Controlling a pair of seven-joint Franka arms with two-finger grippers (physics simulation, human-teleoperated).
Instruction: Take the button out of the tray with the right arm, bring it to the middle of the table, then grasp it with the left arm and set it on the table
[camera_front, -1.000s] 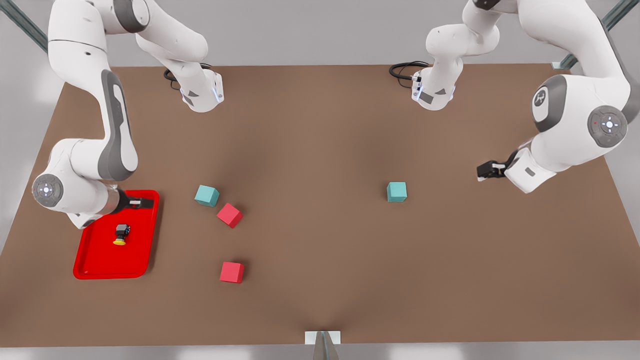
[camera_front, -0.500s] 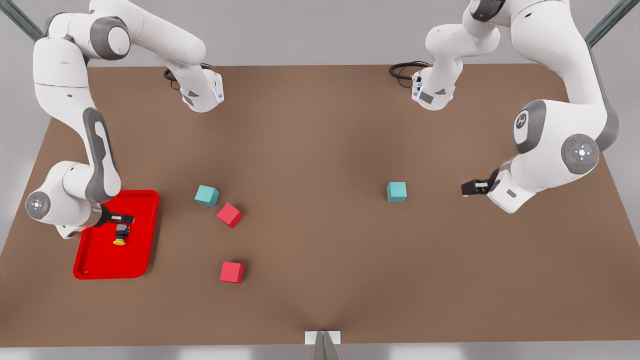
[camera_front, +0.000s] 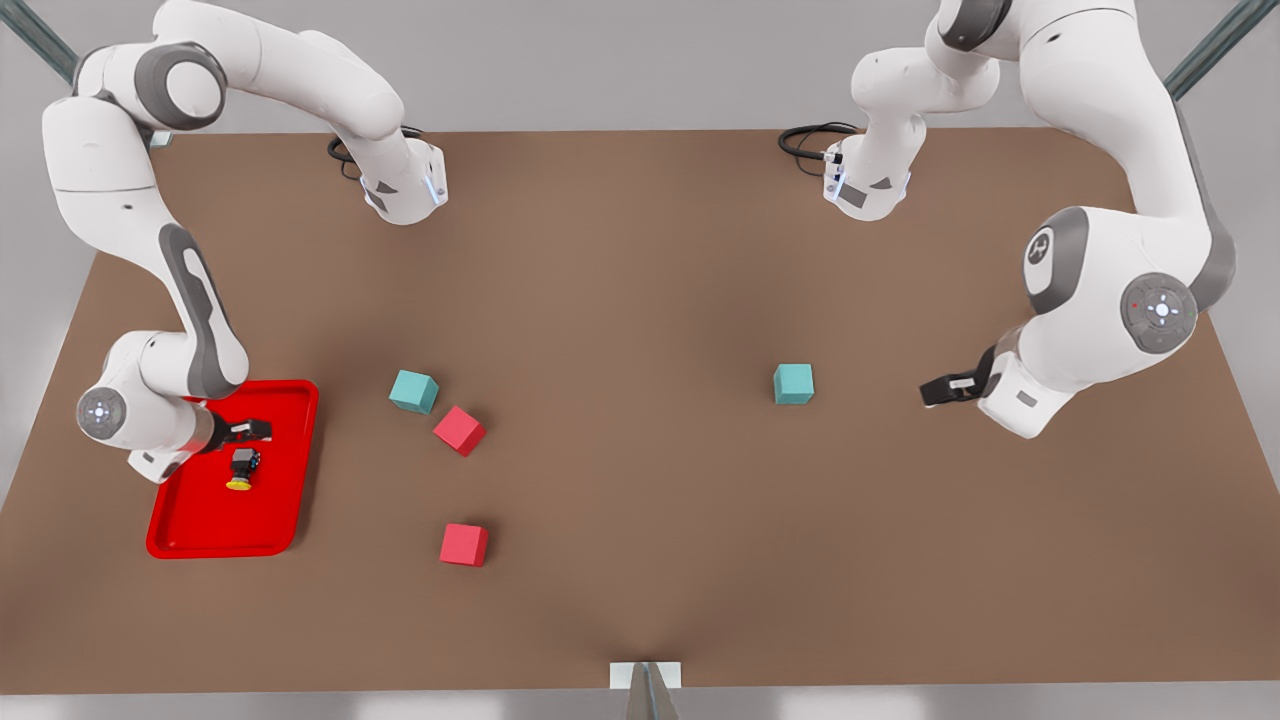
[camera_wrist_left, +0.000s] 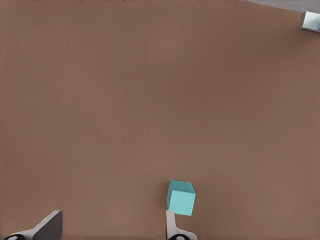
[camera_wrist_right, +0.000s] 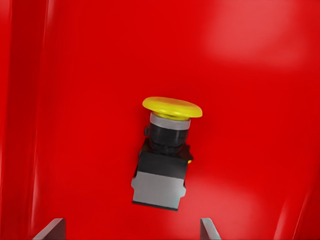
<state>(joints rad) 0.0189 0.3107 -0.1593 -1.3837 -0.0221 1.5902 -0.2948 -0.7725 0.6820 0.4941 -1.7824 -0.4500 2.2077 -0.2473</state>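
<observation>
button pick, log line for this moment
phase: pre-grasp | right gripper: open over button | button: in tray, on side | left gripper: open, near teal cube

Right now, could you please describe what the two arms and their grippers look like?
Both arms are alike: glossy white rounded links with grey joint covers and round grey end caps. The right gripper and the left gripper are black with two fingers. Black cables coil at each base.

button alone in tray, bare floor around, right hand unobstructed
</observation>
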